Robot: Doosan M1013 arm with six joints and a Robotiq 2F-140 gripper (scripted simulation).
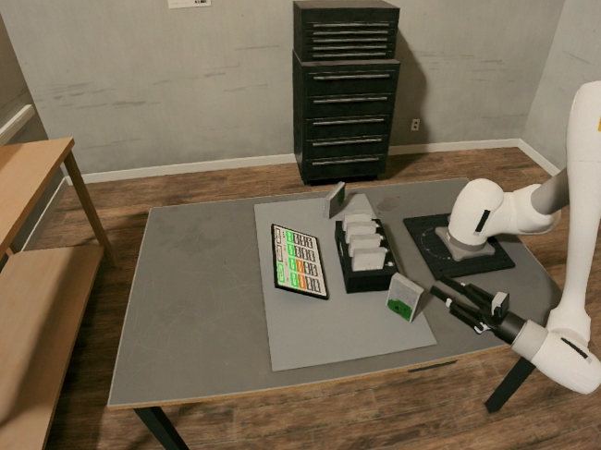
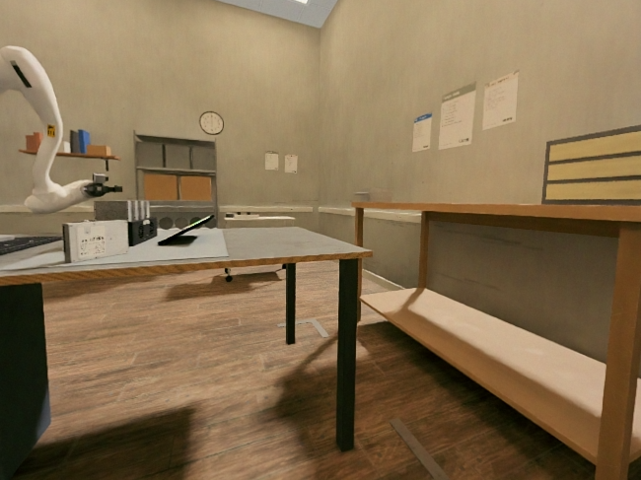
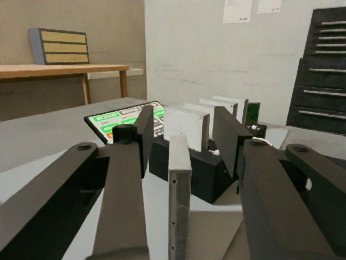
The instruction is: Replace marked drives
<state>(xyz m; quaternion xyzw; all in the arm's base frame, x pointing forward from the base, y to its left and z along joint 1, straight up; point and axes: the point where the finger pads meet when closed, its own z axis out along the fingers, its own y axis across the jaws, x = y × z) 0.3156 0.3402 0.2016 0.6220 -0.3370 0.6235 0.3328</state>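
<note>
The claw (image 1: 435,285) (image 2: 121,188) (image 3: 183,121) is released, pointing nearly level toward the near spare drive (image 1: 403,297) (image 2: 96,240) (image 3: 179,200), above the worktop (image 1: 200,320) (image 2: 277,240) (image 3: 40,125).
</note>
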